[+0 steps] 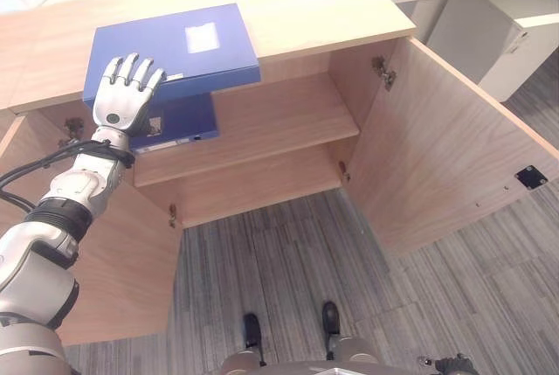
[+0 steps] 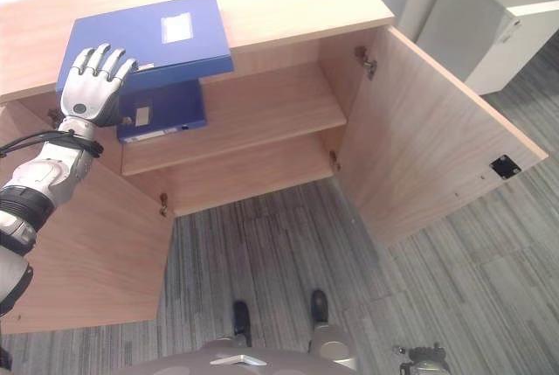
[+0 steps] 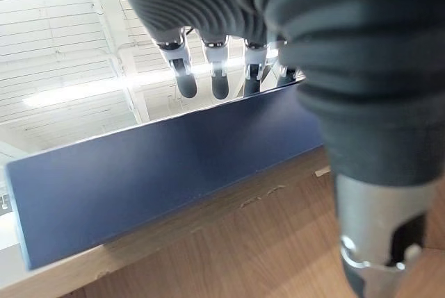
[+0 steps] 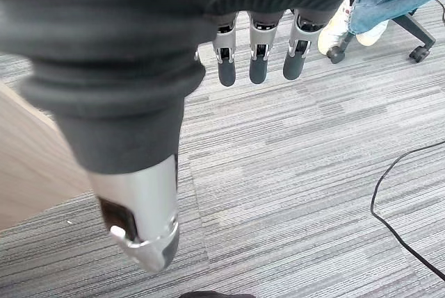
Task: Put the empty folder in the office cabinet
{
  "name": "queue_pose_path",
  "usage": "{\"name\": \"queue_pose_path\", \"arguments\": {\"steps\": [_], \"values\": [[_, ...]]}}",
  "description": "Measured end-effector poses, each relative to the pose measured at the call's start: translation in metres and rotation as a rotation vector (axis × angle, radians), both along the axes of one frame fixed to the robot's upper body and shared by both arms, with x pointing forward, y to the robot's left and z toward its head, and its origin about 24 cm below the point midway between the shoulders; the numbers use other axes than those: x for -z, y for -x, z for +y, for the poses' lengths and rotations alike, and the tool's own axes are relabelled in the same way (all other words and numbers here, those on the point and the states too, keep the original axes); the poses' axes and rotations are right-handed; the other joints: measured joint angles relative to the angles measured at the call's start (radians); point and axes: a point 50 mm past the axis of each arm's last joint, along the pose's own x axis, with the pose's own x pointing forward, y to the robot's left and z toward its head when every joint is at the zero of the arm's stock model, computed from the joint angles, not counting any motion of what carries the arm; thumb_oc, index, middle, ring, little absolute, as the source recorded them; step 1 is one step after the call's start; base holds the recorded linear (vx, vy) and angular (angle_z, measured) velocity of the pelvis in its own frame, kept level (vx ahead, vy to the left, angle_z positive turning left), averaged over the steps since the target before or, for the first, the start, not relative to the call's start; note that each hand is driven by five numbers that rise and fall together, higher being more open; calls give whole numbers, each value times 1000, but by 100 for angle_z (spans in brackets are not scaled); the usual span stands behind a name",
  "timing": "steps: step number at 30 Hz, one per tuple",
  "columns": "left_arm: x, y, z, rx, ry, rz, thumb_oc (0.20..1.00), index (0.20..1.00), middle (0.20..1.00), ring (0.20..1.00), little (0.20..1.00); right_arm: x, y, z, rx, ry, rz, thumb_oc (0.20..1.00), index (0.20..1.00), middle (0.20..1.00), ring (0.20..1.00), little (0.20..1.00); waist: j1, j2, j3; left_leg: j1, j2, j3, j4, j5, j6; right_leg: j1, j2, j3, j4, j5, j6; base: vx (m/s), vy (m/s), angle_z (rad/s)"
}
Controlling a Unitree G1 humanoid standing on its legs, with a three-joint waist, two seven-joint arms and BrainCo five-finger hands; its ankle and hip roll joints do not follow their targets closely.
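Observation:
A blue folder (image 1: pixel 188 47) with a white label lies flat on the wooden cabinet top (image 1: pixel 314 8), its near edge overhanging the open front. My left hand (image 1: pixel 122 100) is open, with straight spread fingers resting on the folder's near left corner. Up close, in the left wrist view, the fingertips (image 3: pixel 186 83) reach past the folder's (image 3: pixel 160 166) edge. A second blue folder (image 1: pixel 179 121) lies on the upper shelf (image 1: pixel 279 117) at the left, just below the first. My right hand (image 4: pixel 254 62) hangs open over the carpet, holding nothing.
Both cabinet doors stand wide open, the right door (image 1: pixel 445 148) and the left door (image 1: pixel 113 261) beside my left arm. A white unit (image 1: pixel 498 34) stands at the back right. A seated person's shoes (image 4: pixel 348 20) and a chair's castors are on the carpet near my right hand.

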Motion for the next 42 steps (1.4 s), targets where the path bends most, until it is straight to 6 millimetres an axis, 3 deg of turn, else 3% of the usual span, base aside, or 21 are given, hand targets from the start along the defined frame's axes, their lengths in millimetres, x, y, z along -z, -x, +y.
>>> {"name": "queue_pose_path", "arguments": {"steps": [12,18,21,24,25,26,30,42], "values": [[-7,-3,6,-32,30,-34,1000,1000,1000,1000,1000,-1,-4,0,92,-19,-49,1000,1000,1000,1000,1000,-12,-46,2,-11,11,1,0,-1,-8,-13,11,4,-3,-4,5,-30,-12,-1],[-59,-19,-2,-34,53,-168,1000,1000,1000,1000,1000,-3,-19,1,240,-50,-144,1000,1000,1000,1000,1000,-26,-101,19,-106,13,-7,1,35,-5,-107,13,-3,0,31,1,-83,-41,1],[-69,-21,-5,-22,57,-197,1000,1000,1000,1000,1000,-3,-20,3,294,-64,-162,1000,1000,1000,1000,1000,-37,-125,33,-111,18,-4,0,30,-15,-113,17,-2,-1,31,2,-43,-14,-3],[-76,-22,-6,-13,56,-228,1000,1000,1000,1000,1000,-4,-20,1,355,-73,-181,1000,1000,1000,1000,1000,-36,-126,33,-137,19,-4,1,32,-18,-139,18,-3,0,34,6,0,0,0],[-78,-22,-6,-13,69,-235,253,253,253,253,253,-4,-21,1,369,-74,-186,1000,1000,1000,1000,1000,-36,-126,34,-143,20,-3,1,35,-20,-145,18,-3,0,37,6,-33,8,-3],[-78,-22,-6,-14,72,-236,200,200,200,200,200,-4,-20,0,383,-76,-192,1000,1000,1000,1000,1000,-39,-127,34,-141,20,-2,1,35,-18,-144,18,-3,0,37,6,-51,18,-1],[-103,-25,-13,7,90,-302,200,200,200,200,200,-5,-20,-3,480,-85,-230,1000,1000,1000,1000,1000,-38,-125,37,-148,20,-3,0,33,-19,-150,19,-4,0,36,5,-20,10,0],[-113,-22,-17,36,29,-323,200,200,200,200,200,-10,-23,-16,559,-61,-270,1000,1000,1000,1000,1000,-38,-99,54,-128,20,10,1,36,-12,-135,18,-2,0,35,5,0,6,-1]]}}
